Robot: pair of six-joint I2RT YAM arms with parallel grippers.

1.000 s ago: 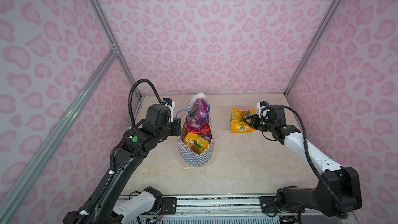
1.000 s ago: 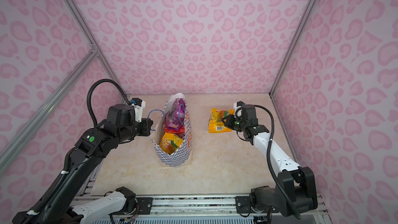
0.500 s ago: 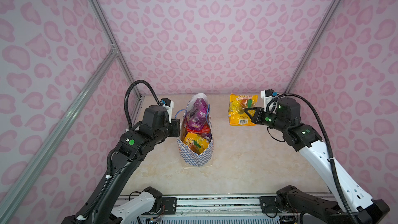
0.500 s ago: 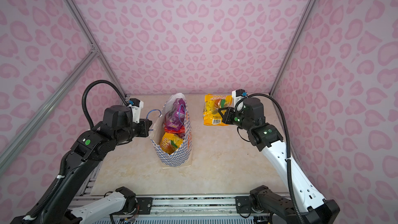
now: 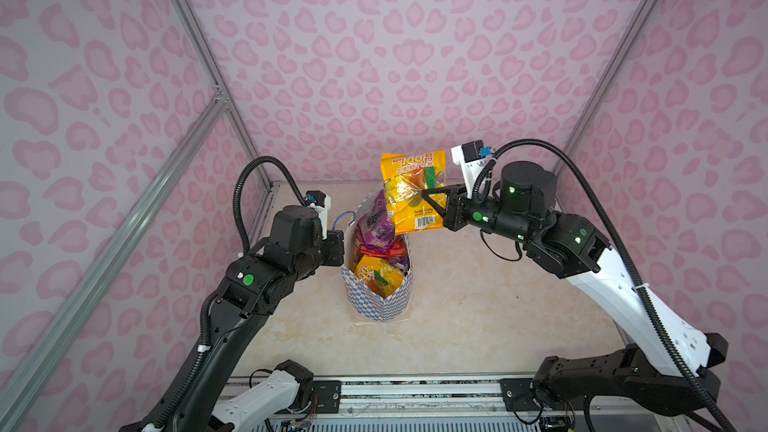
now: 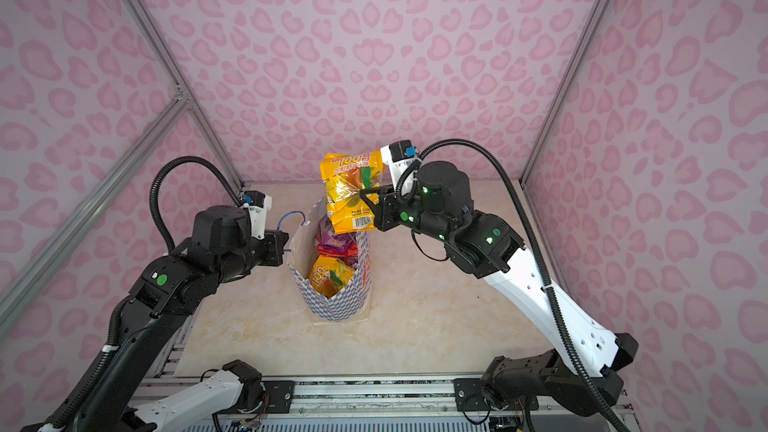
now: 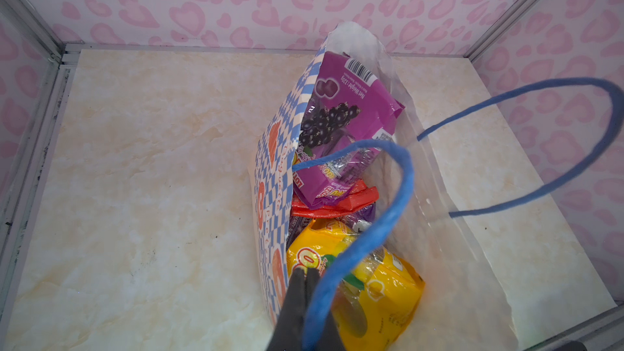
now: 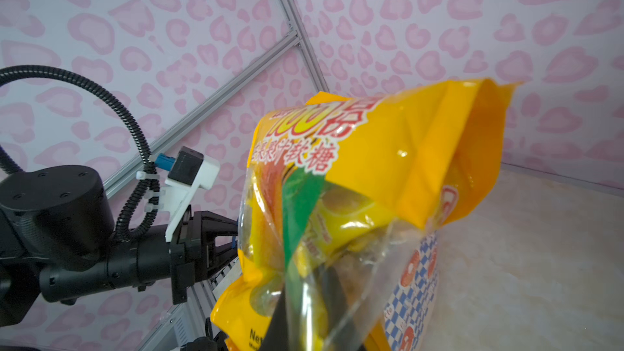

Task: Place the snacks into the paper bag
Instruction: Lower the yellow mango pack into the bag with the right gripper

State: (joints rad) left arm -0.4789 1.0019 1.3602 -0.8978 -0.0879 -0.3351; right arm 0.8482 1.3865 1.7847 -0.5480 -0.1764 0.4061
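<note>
Grip: the right fingers (image 5: pixel 433 204) stand nearly closed, pinching the yellow-orange candy pouch (image 5: pixel 409 172) at its clear window on the right edge. The pouch hangs upright in the air, off the tabletop (image 5: pixel 478 309), above the far end of the paper bag (image 5: pixel 380 305). In both top views its lower left corner overlaps the purple grape pouch (image 7: pixel 347 109), which sticks up out of the bag's mouth. Touching or only in front: cannot tell.

The left fingers (image 7: pixel 295 302) are pressed fully together at the bag's mouth, by its left wall. The near blue cord handle (image 7: pixel 403 177) arcs down across them. Pinched or merely hooked: the left wrist view does not settle it, since the frame edge cuts the fingers off. The second cord handle (image 7: pixel 604 130) loops free.

The bag stands upright, left of the tabletop's middle, mouth open. Inside, near to far: yellow pouch (image 7: pixel 378 295), red packet (image 7: pixel 337 204), purple grape pouch.

Hidden: in both top views the left fingers sit behind the left arm's wrist (image 5: pixel 299 226). Packets cover the bag's floor. In the right wrist view the held pouch fills the middle with its lower edge cut off, and the fingers show only as dark shapes through the film.

Room: white inner wall (image 7: pixel 439 204) shows beside the packets. The tabletop lies open from the bag to the right wall (image 5: pixel 665 160) and toward the near rail (image 5: pixel 415 388). The left arm's wrist sits just beside the bag's left wall.
</note>
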